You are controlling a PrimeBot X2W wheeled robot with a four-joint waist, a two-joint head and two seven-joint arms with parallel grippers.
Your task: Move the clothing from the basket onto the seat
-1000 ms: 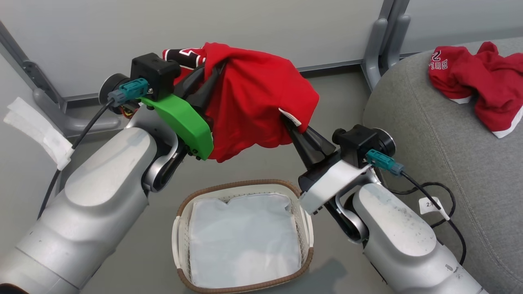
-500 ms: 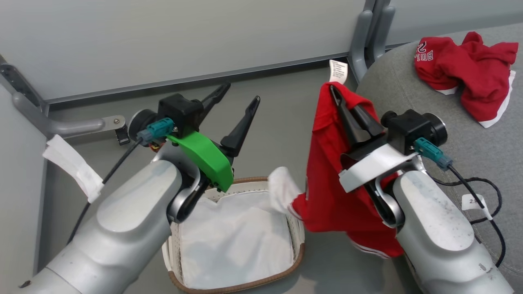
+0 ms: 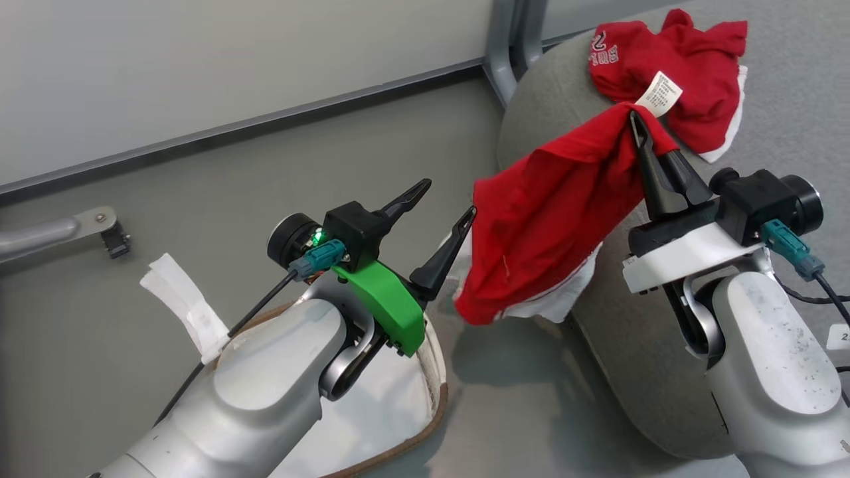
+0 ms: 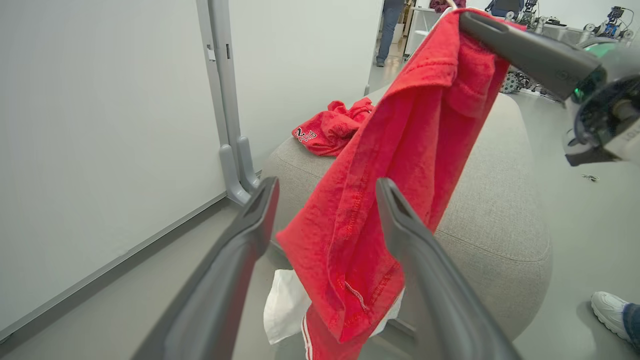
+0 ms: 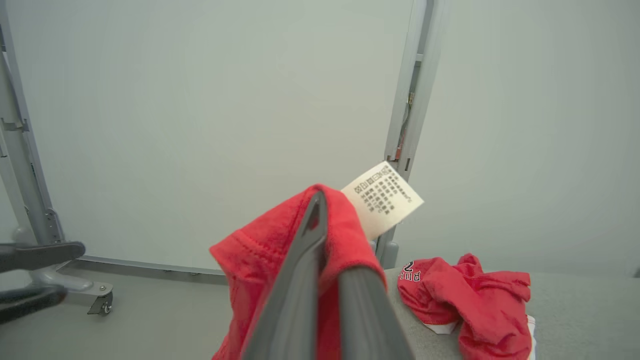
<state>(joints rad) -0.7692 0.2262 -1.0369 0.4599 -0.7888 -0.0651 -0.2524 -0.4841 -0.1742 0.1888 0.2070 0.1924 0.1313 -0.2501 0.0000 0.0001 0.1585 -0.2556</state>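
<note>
My right gripper (image 3: 635,119) is shut on a bright red garment (image 3: 551,212), pinching it next to its white care tag (image 3: 659,89). The cloth hangs down past the rounded left edge of the grey seat (image 3: 637,345). A second red garment (image 3: 671,60) lies crumpled on the seat's top. My left gripper (image 3: 448,197) stands open just left of the hanging cloth, holding nothing. The left wrist view has the red garment (image 4: 400,150) dangling just beyond the spread fingers (image 4: 260,210). The basket (image 3: 435,378) with its white liner sits low, mostly hidden under my left forearm.
A grey wall panel with a metal post (image 3: 505,46) stands behind the seat. A bracket foot (image 3: 99,222) rests on the floor at the far left. A person's white shoe (image 4: 607,307) is near the seat, and black cables hang from both wrists.
My left gripper has opened and let go of the red garment. The right gripper has carried it rightward to the seat's edge. The head camera has turned right, shifting the whole picture.
</note>
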